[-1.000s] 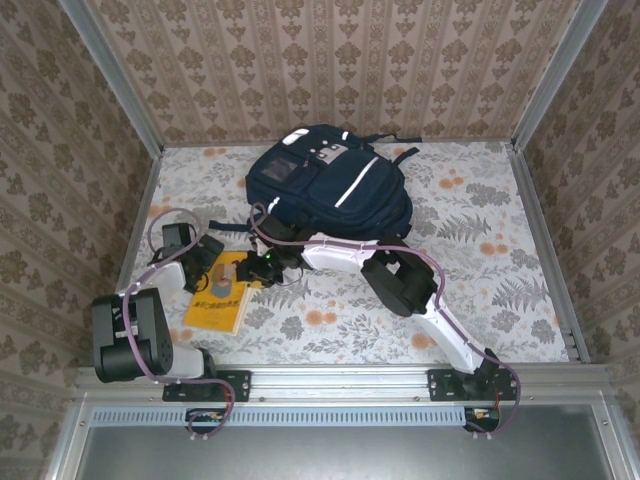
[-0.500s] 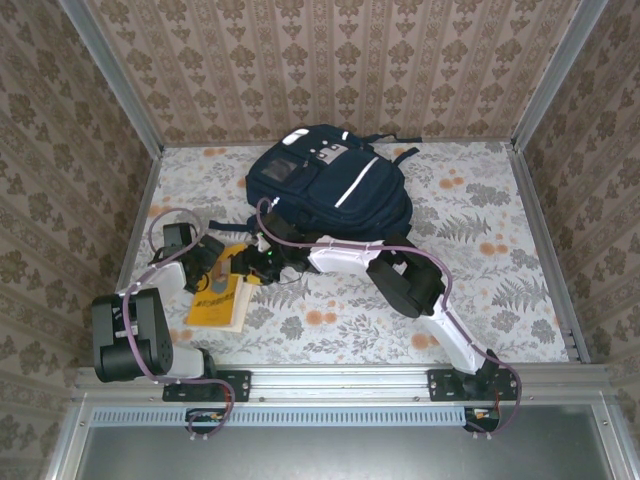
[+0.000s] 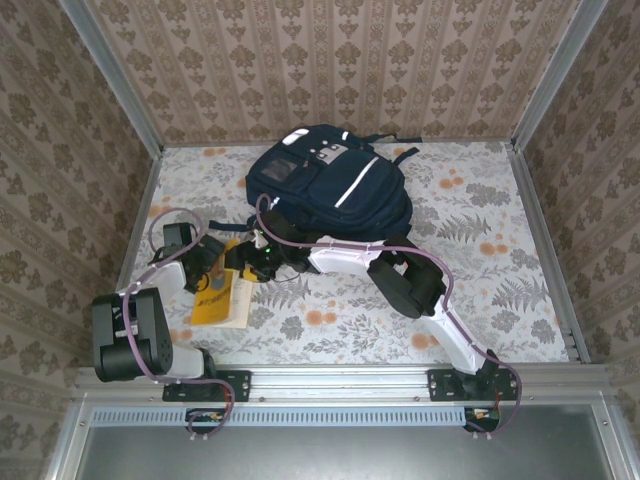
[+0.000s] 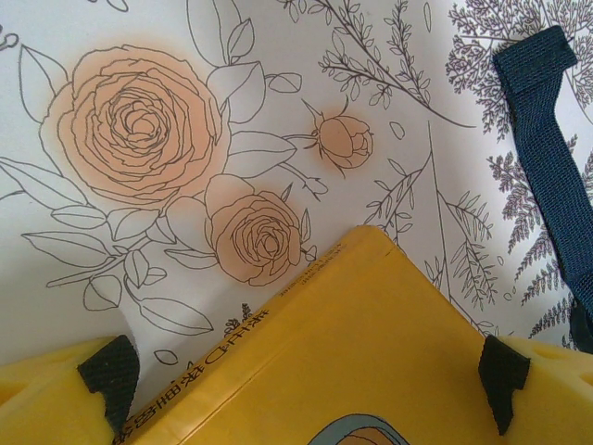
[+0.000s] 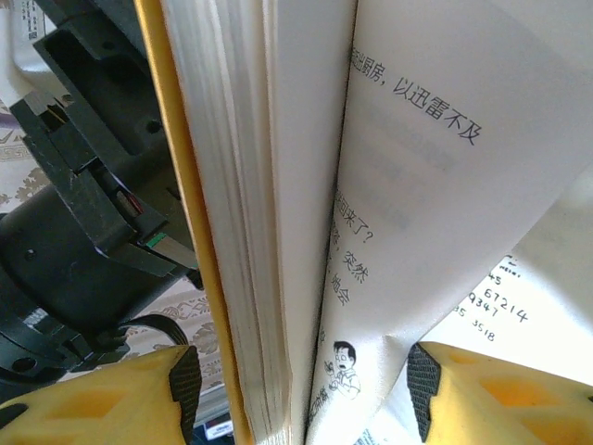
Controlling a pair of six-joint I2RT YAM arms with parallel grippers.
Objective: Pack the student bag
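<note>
The student bag (image 3: pixel 330 185), navy with white stripes, lies at the back middle of the table. A yellow book (image 3: pixel 222 295) sits front left of it, tipped up on one side. My left gripper (image 3: pixel 207 262) is at the book's far left corner. In the left wrist view this gripper (image 4: pixel 306 385) is wide open, with the book's corner (image 4: pixel 371 352) between its fingers. My right gripper (image 3: pixel 248 264) is at the book's far right edge. In the right wrist view it (image 5: pixel 301 389) stands open around the book's page block (image 5: pixel 250 185), and loose pages (image 5: pixel 435 185) splay toward one pad.
A navy bag strap (image 4: pixel 547 139) lies on the floral tablecloth (image 4: pixel 139 120) just behind the book. The left arm's black wrist (image 5: pixel 74 232) is close beside the book. Patterned walls (image 3: pixel 330 60) enclose the table on three sides.
The right gripper's jaws have widened around the book's edge. The book has tipped up from flat, so its cover looks narrower from above. The left gripper stayed open.
</note>
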